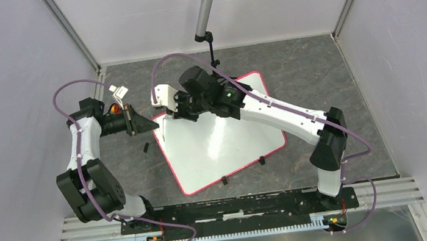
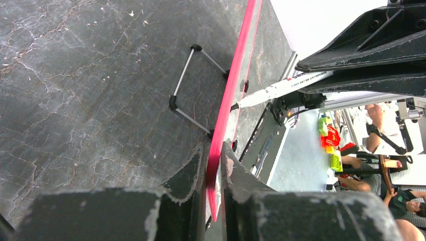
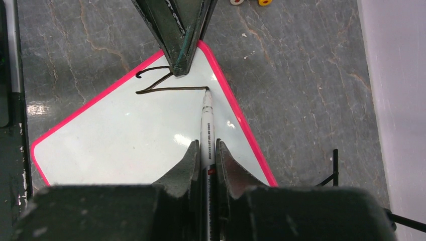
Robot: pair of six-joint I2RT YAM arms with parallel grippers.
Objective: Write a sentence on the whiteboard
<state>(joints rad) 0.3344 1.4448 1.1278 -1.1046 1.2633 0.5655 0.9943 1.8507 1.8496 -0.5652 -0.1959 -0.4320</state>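
1. Barely begun: only a few first strokes of the sentence (image 3: 171, 89) stood by one corner of the whiteboard (image 1: 227, 149), which was propped on a stand in the middle of the table (image 1: 328, 75).
2. Right gripper (image 3: 206, 150) pinched the marker (image 3: 207, 120), its tip on the board.
3. Left gripper (image 2: 215, 160) clamped the rim by that corner.
4. Nearly all the writing was left to do.

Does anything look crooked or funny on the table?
Yes. The whiteboard is propped on a stand, turned at a slant, not square with the table, while the left gripper pinches its pink rim. A small black piece lies loose beside the board, perhaps a cap; it is too small to tell.
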